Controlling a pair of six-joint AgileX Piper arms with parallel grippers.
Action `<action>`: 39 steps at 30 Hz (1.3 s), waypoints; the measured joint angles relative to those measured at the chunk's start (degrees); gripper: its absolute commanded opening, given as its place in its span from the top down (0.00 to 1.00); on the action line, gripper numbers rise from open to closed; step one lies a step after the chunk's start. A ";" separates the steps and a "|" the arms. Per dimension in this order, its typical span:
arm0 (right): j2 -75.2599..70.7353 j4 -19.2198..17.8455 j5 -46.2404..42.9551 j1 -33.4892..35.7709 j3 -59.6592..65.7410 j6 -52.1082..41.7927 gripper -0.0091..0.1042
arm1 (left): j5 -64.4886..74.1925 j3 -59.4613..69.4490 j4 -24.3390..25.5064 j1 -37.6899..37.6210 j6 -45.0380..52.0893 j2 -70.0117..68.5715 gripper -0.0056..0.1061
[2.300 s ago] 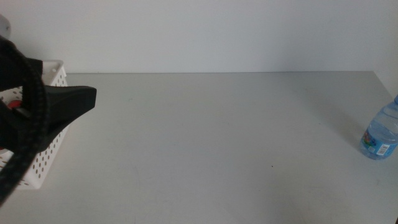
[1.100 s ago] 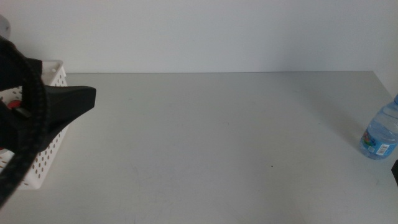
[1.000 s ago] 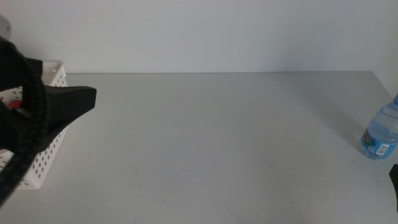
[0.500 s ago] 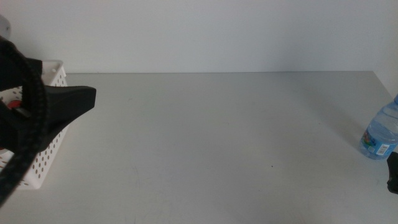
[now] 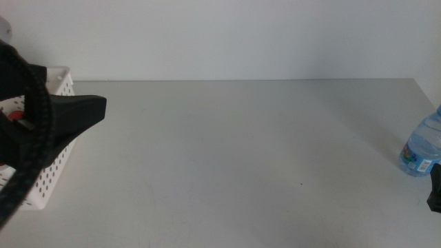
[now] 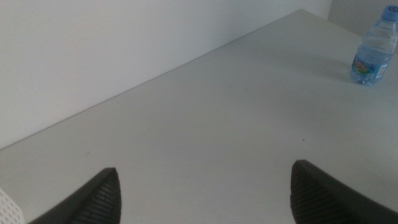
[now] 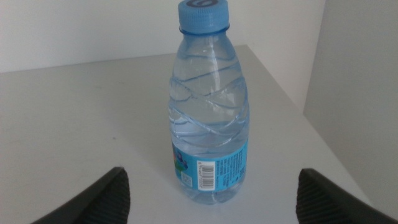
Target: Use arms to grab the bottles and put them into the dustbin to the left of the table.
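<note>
Water bottle (image 5: 422, 151) cut by the frame edge (dustbin (image 5: 49, 162) half behind the arm (image 5: 27, 131))

The left gripper (image 6: 205, 190) has its two dark jaws spread wide above the plain light-grey table (image 6: 205, 112). A small blue-capped, blue-labelled clear water bottle (image 6: 374, 48) stands upright well beyond them, near the table's edge.

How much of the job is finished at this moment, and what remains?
Partly done, it seems: something red lies in the white dustbin under the left tool, whose jaws are open and empty. In hand: the right tool, jaws open, faces the upright water bottle at the right table edge without touching it. Left: grasp this bottle and carry it to the dustbin.
</note>
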 measured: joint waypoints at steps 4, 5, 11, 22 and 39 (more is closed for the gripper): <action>2.09 0.00 -3.33 0.00 -0.64 -4.57 0.09 | 0.00 0.00 0.00 0.00 0.00 0.00 0.11; 2.94 0.00 -4.44 0.00 -1.06 -5.08 0.09 | 0.00 0.00 0.00 0.00 0.00 0.00 0.11; 7.76 0.00 -8.42 0.00 -4.18 -5.78 0.09 | 0.00 0.00 0.00 0.00 0.00 0.00 0.11; 15.91 0.19 -8.55 0.00 -12.63 -5.83 0.09 | 0.00 0.00 0.00 0.00 0.00 0.00 0.11; 25.77 4.28 -8.93 -0.45 -19.60 -5.65 0.09 | 0.00 0.00 0.00 0.00 0.00 0.00 0.11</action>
